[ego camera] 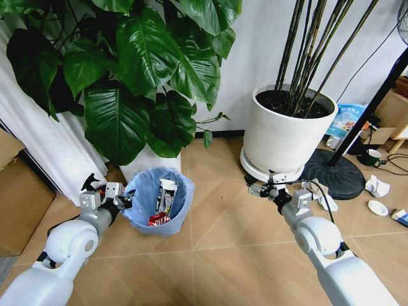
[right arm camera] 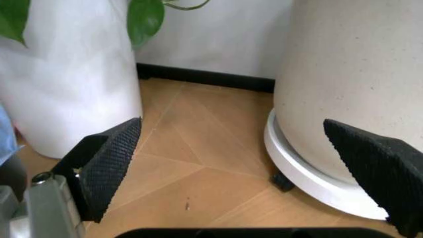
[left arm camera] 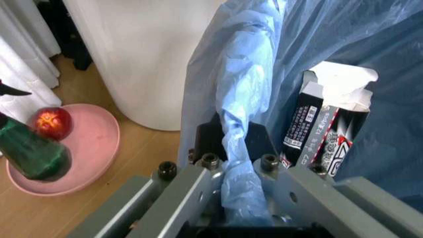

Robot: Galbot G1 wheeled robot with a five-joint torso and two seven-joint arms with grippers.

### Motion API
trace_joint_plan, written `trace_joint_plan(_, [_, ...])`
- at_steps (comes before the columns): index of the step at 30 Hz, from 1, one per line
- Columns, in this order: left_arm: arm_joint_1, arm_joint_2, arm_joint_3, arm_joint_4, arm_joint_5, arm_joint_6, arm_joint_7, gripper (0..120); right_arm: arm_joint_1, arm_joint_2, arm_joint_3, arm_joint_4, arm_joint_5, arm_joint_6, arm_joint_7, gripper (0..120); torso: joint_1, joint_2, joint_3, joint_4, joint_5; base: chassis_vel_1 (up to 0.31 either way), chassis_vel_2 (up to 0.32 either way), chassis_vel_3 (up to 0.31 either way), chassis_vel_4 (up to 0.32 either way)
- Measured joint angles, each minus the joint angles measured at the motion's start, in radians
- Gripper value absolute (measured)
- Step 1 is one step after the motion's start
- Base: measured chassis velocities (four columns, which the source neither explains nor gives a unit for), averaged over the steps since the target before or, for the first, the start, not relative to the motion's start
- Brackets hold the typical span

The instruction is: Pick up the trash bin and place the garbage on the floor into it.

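the trash bin [ego camera: 158, 203] is small and round, lined with a crinkly light blue plastic bag [left arm camera: 238, 114] that spills over its rim. it sits at the left of the wood-look floor [ego camera: 223, 242], just in front of a white plant pot [ego camera: 148, 160] with broad glossy green leaves. inside it stands a black-and-white tube box [ego camera: 167, 194] with red lettering, with a red crushed wrapper [ego camera: 158, 220] beside it.

the left gripper [ego camera: 121, 201] is at the bin's near left rim, its grey metal fingers [left arm camera: 178, 193] clamped on a bunched fold of the blue bag. the left wrist view shows the same box [left arm camera: 317, 134] close up, its torn white flap open at the top. to the far side lies a smooth pink plate [left arm camera: 99, 148] holding a red fruit [left arm camera: 53, 123] and a dark green object.

the right gripper [ego camera: 258, 189] hovers above the floor near the middle, spread wide with nothing between its fingers; its black pads [right arm camera: 109, 163] have a fine diamond-grip texture. just beyond it is a large round off-white pot [ego camera: 287, 131] on a white base ring, holding dark soil and thin bare stems.

more garbage lies on the floor at the right: crumpled white paper [ego camera: 377, 186], a small white dish [ego camera: 378, 208] and a blue-white carton [ego camera: 400, 217], well apart from the bin.
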Motion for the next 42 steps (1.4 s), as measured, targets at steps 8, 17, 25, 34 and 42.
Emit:
trace_joint_plan(8, [0.011,-0.005,-0.003,-0.013,0.004,-0.003,-0.003,0,-0.011,0.021,0.028,-0.020,-0.011,0.014,-0.012,100,0.000,0.000,0.000,0.0001,-0.0002,-0.005,-0.004,0.007,0.004])
trace_joint_plan(17, [0.019,-0.004,-0.004,-0.019,0.004,-0.004,-0.004,0,-0.023,0.042,0.037,-0.021,-0.017,0.016,-0.014,100,0.000,0.000,0.000,0.0001,-0.0002,-0.061,-0.057,0.049,0.042])
trace_joint_plan(25, [0.023,-0.005,-0.004,-0.026,0.004,-0.005,-0.007,0,-0.043,0.047,0.059,-0.014,-0.021,0.018,-0.020,100,0.000,0.000,0.000,0.0003,-0.0001,-0.065,-0.057,0.079,0.069])
trace_joint_plan(34, [0.032,-0.010,-0.004,-0.035,0.004,-0.006,-0.008,0,-0.054,0.050,0.066,-0.007,-0.027,0.022,-0.024,100,0.000,0.000,0.000,0.0001,-0.0001,-0.108,-0.118,0.109,0.120])
trace_joint_plan(42, [0.040,-0.010,-0.007,-0.041,0.005,-0.007,-0.008,0,-0.059,0.061,0.065,-0.007,-0.036,0.024,-0.025,100,0.000,0.000,0.000,0.0001,0.0000,-0.150,-0.155,0.155,0.150])
